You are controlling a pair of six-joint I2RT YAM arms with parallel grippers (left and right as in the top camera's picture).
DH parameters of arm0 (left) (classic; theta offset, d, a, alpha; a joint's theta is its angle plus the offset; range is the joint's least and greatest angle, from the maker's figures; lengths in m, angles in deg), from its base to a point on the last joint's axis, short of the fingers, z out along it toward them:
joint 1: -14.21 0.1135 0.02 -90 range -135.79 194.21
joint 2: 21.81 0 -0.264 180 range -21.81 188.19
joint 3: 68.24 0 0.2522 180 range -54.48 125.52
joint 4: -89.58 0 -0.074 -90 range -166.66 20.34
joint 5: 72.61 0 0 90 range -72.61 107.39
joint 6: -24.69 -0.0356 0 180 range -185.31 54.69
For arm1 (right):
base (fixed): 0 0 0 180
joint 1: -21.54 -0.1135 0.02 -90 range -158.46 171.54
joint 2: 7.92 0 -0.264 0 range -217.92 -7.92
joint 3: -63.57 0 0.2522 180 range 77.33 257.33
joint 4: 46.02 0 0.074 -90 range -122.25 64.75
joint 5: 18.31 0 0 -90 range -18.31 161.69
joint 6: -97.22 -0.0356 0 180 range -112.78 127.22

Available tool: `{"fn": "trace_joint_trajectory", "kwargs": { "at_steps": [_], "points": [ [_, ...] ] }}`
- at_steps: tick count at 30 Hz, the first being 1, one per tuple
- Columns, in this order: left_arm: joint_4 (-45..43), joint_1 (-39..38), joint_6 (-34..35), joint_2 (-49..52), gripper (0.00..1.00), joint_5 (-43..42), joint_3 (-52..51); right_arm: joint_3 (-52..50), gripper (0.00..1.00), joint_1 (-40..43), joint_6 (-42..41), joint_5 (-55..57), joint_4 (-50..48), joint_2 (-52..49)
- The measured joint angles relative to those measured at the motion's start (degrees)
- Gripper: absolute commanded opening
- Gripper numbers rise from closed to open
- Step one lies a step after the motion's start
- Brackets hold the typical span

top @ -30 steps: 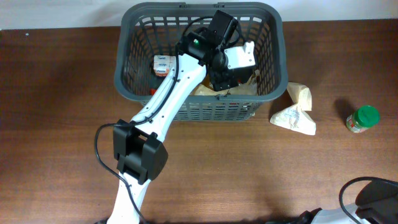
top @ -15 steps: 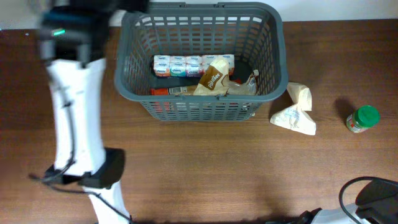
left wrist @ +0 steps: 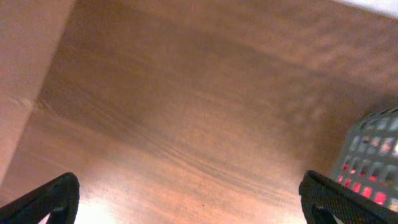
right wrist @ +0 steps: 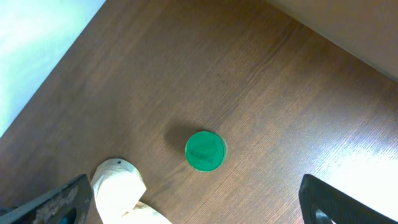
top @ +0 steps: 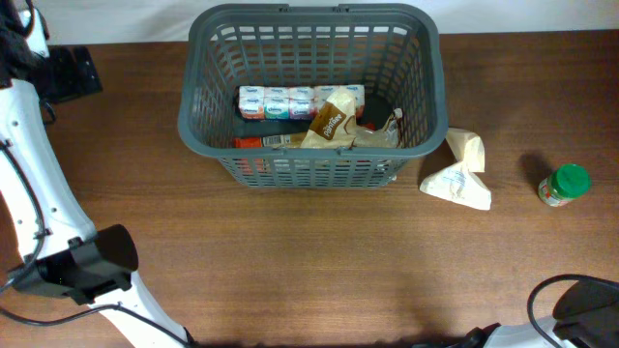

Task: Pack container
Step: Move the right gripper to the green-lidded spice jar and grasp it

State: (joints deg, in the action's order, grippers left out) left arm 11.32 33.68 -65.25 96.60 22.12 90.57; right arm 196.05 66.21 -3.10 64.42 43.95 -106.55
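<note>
Above the brown wooden table (top: 309, 271), left gripper (left wrist: 194, 200) and right gripper (right wrist: 199, 204) gape wide; wall (top: 522, 14) perhaps white.

I see the basket (top: 309, 152) sitting upright on the far middle of the table, its long side facing me in the overhead view. It is dark grey plastic, rectangular with rounded corners, with slotted lattice walls under a solid rim. It is open on top and partly filled: a row of small white packs (top: 290, 101) lies along the middle, a tan paper bag (top: 331, 124) leans in front of their right end, and more packets lie along the front wall. On my left wrist view one latticed corner (left wrist: 373, 155) shows at the right edge, blurred.
</note>
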Motion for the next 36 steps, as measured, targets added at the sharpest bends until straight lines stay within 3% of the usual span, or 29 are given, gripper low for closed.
{"fn": "trace_joint_trajectory", "kwargs": {
  "at_steps": [10,19,23,28,30,36],
  "points": [
    [-10.12,0.02,0.09,0.15,0.99,-0.2,-19.5,0.0,0.99,0.0,0.0,-0.07,-2.45,0.0],
    [-12.22,0.02,0.09,0.15,0.99,-0.2,-22.03,0.0,1.0,0.0,0.04,-5.97,-7.91,0.0],
    [-12.2,0.02,0.09,0.15,0.99,-0.2,-22.08,0.0,0.94,-0.52,-0.07,-5.86,-6.75,-0.61],
    [-12.22,0.02,0.22,0.15,0.99,-0.2,-22.08,0.0,0.95,-4.55,-2.05,-0.57,-3.82,-7.61],
    [-12.22,0.02,0.24,0.15,0.99,-0.2,-22.08,-0.13,0.95,-6.54,-3.06,1.7,-2.8,-15.15],
    [-12.22,0.02,0.22,0.15,0.99,-0.2,-22.1,-0.46,0.94,-6.99,-3.41,3.26,-0.33,-24.83]
  ]
}}
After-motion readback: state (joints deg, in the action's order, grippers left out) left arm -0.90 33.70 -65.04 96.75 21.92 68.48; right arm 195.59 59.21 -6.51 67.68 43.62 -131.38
